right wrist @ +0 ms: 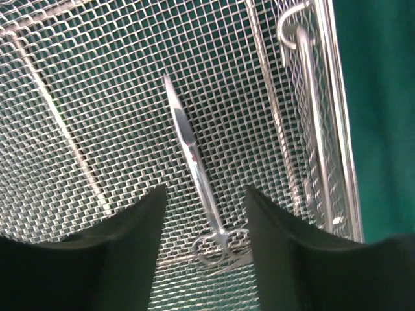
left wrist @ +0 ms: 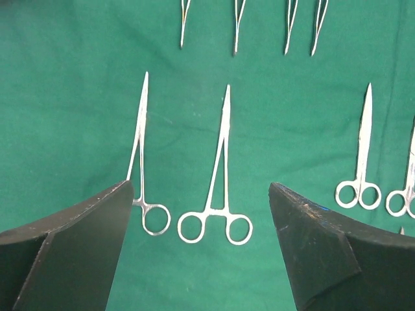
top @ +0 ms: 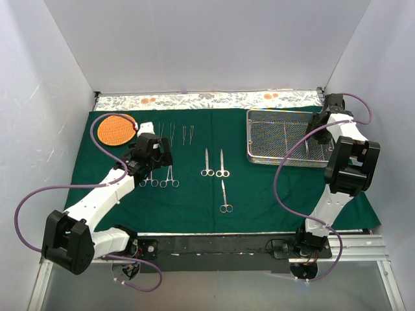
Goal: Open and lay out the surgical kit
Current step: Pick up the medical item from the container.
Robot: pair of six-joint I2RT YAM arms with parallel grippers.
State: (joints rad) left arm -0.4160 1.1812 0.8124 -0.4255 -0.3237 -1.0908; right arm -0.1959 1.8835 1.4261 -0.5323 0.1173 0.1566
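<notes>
left gripper (left wrist: pixel 201 186) tilted down, jaws wide over forceps (left wrist: pixel 222 149) | right gripper (right wrist: pixel 204 191) jaws apart above scissors (right wrist: pixel 188 149) in tray (right wrist: pixel 97 78)

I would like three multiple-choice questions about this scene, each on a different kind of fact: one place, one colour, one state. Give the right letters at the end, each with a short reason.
1. Where on the green cloth does the wire-mesh tray stand?
A. at the far right corner
B. at the near left corner
C. in the centre

2. What colour is the round woven basket?
A. blue
B. orange
C. white

3. How do the jaws of the left gripper stand?
A. shut on a fold of cloth
B. shut on a pair of tweezers
C. open, with a pair of forceps lying on the cloth between them

Answers:
1 A: the top view shows the tray far from the arm bases, on the right side.
2 B: its woven disc is plainly orange.
3 C: the left wrist view shows both jaws wide apart, and the forceps between them touch neither.
</notes>
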